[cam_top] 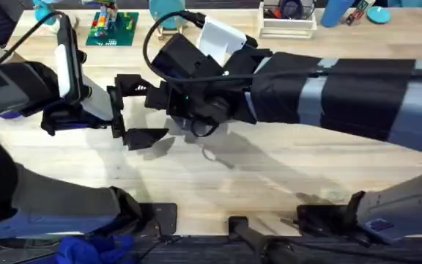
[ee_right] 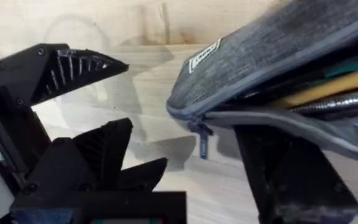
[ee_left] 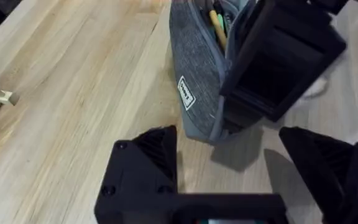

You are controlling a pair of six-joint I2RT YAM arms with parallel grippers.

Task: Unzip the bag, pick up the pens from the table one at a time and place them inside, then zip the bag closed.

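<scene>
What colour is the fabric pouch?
Grey-blue heathered fabric pouch, open at the zipper; clearest in the left wrist view.

The overhead camera looks down and forward from above the arm bases onto the pale plank wooden tabletop (cam_top: pixel 269 169), both arms large beneath it. The left wrist camera sits just behind its own black fingers (ee_left: pixel 148 155), facing down at the boards, with the blue-grey fabric pouch (ee_left: pixel 197 81) close beyond the fingertips. The right wrist camera looks past its own finger (ee_right: pixel 291 168) from very near, the same pouch (ee_right: pixel 278 56) directly above it. Both wrist views share the pouch's labelled end.
</scene>
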